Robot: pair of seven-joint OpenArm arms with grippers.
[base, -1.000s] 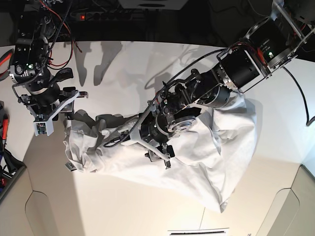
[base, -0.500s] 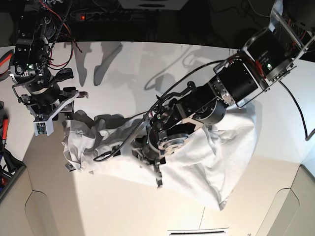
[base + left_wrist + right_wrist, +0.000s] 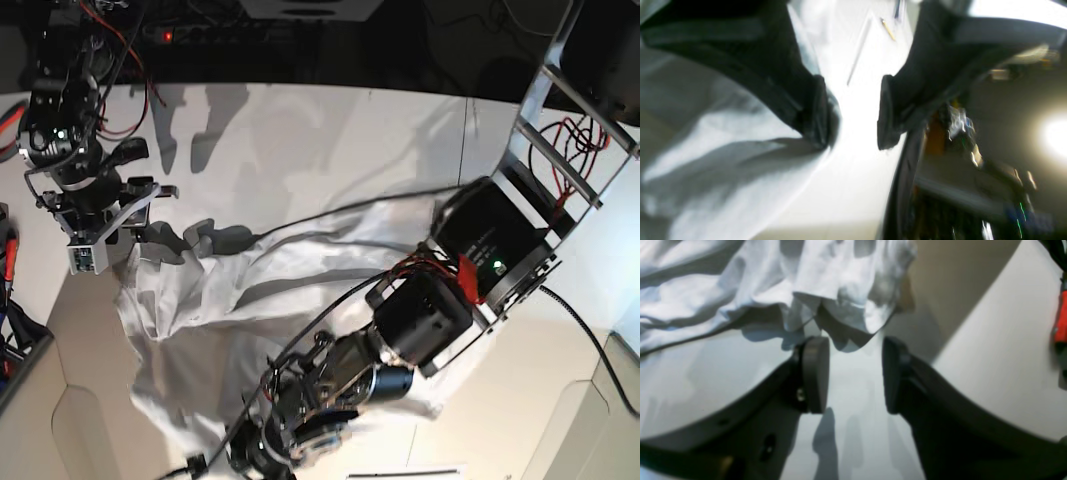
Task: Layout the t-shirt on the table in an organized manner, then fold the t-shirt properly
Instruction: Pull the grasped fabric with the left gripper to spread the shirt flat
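The white t-shirt (image 3: 300, 300) lies crumpled on the table (image 3: 300, 140), stretched from the left arm's base toward the front edge. My left gripper (image 3: 262, 452) is raised at the front edge over the shirt's hem. In the blurred left wrist view it (image 3: 851, 113) is open, and the shirt (image 3: 723, 140) lies against its left finger (image 3: 816, 110). My right gripper (image 3: 150, 212) hovers at the shirt's back left corner. In the right wrist view it (image 3: 853, 373) is open and empty over bare table (image 3: 723, 380), with the shirt's edge (image 3: 840, 290) just beyond its tips.
A thin dark seam (image 3: 465, 140) crosses the table at the right. A red-handled tool (image 3: 10, 250) lies off the left edge and also shows in the right wrist view (image 3: 1061, 316). A pen (image 3: 888, 30) lies far ahead of the left gripper. Cables hang at the back.
My left arm has swung from the middle of the shirt up and out to the front edge. The shirt has been drawn out toward the front and lies flatter. The right arm has stayed put.
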